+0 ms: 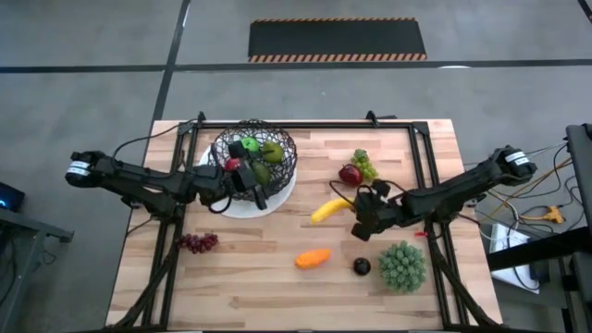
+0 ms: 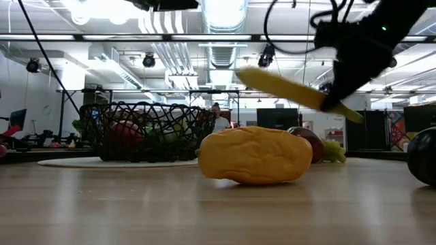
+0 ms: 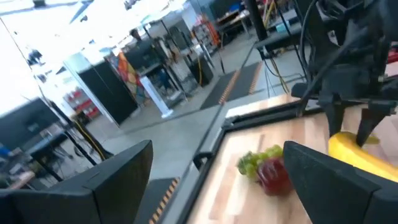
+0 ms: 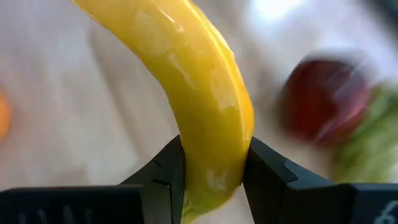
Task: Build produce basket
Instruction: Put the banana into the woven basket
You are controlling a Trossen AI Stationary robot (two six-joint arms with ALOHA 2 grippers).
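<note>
The right pincer [image 4: 211, 171] grips one end of a curved yellow toy banana [image 4: 186, 81], lifted off the wooden table [image 1: 277, 287]. The round black wire basket [image 1: 254, 148], well to its side, already holds several green and red fruits. The left pincer [image 1: 248, 178] hangs wide open over the basket. Near the right pincer, red fruit [image 1: 350, 174], green grapes [image 1: 364, 164], orange piece [image 1: 313, 258] and dark plum [image 1: 361, 266] remain out, and purple grapes [image 1: 198, 242] by the left arm.

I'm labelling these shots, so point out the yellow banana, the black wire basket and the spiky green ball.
Yellow banana [image 4: 205, 87]: right wrist view, mid-body.
Black wire basket [image 1: 282, 148]: high view, right rim.
Spiky green ball [image 1: 402, 265]: high view, centre.
</note>
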